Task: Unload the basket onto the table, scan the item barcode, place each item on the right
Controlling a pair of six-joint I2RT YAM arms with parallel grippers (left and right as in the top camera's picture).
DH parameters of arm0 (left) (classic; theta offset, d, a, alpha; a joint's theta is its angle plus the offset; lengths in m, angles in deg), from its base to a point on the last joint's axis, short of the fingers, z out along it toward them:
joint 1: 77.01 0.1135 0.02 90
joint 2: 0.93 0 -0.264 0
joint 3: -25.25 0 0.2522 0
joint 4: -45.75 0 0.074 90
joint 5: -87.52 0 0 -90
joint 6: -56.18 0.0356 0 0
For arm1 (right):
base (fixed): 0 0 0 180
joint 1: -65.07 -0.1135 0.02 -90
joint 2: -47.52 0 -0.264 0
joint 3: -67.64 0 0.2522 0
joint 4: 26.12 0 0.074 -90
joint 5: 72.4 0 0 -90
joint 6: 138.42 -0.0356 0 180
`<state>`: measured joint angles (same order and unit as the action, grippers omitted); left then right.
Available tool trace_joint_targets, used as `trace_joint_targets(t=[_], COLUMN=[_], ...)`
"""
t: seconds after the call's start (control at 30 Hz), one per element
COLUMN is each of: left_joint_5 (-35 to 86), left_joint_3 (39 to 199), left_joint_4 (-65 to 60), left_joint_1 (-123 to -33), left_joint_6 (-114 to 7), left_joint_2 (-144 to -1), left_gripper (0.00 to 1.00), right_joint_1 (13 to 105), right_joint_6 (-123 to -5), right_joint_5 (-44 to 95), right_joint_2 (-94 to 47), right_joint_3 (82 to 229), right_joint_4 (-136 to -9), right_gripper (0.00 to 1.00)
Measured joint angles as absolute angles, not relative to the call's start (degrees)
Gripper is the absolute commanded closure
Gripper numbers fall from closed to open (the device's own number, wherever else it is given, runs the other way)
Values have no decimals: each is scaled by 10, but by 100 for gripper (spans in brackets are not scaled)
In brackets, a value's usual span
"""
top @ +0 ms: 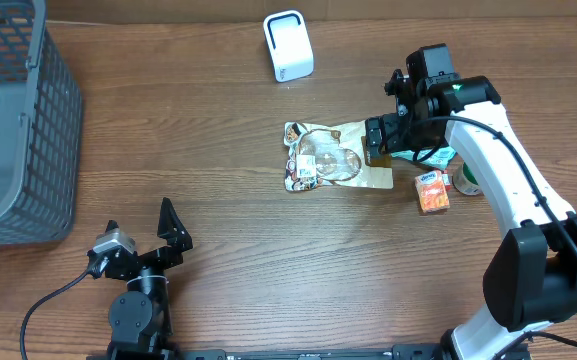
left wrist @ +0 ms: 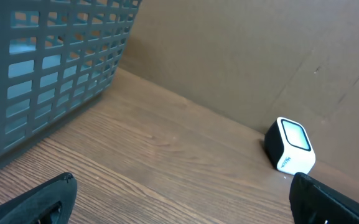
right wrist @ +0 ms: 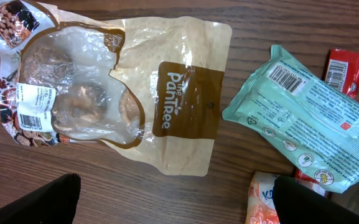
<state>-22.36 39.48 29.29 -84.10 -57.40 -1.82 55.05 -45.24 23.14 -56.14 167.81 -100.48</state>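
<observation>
Just on the robot's side of the scanner, a little to its right, the pouch lies flat on the table, so that's our item. The right gripper hangs over the pouch end that's farthest right of the scanner, jaws spread wide and holding nothing.

Stuff that could bite, imo:

- The pouch is flat and floppy. Fingers coming straight down may just scrape the wood or pinch a corner, and then it droops or slips out on the way to the scanner.
- Its white barcode label faces up on the crinkly clear part, at the opposite end from the gripper. A sagging bag or glare off the plastic could kill the read.
- A mint packet sits just beside the pouch, further right of the scanner, with a red wrapper under it and an orange packet closer to the robot. A sloppy close could drag one along, and the mint one shows its own barcode, so the wrong item might scan.

Way off to the scanner's left near the robot's edge, the left gripper is parked wide open too, empty, right next to the basket.
</observation>
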Motion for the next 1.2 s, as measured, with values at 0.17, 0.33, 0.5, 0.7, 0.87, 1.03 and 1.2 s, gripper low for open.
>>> trace_joint_targets(t=[0.17, 0.33, 0.5, 0.7, 0.87, 1.03, 1.2], left_joint_5=[-224, -224, -224, -224, -224, -207, -165], left_joint_3=[395, 395, 395, 395, 395, 395, 395], left_joint_4=[293, 293, 293, 293, 293, 293, 294], left_joint_1=[-841, -841, -841, -841, -841, -841, -841], left_joint_6=[-574, -574, -574, -574, -574, -561, -456], left_joint_2=[-18, -18, -18, -18, -18, -18, -18], left_gripper=[0, 0, 0, 0, 0, 0, 1], right_joint_1=[551, 551, 550, 551, 550, 550, 550], right_joint_6=[-453, -452, -452, -452, -453, -452, -452], right_joint_5=[231, 231, 231, 231, 231, 231, 231], right_joint_2=[-561, -561, -561, -561, -561, -561, -561], right_joint_3=[1678, 1678, 1678, 1678, 1678, 1678, 1678], right_joint_4=[-1005, -1005, -1005, -1005, -1005, -1005, -1005], right_gripper=[0, 0, 0, 0, 0, 0, 0])
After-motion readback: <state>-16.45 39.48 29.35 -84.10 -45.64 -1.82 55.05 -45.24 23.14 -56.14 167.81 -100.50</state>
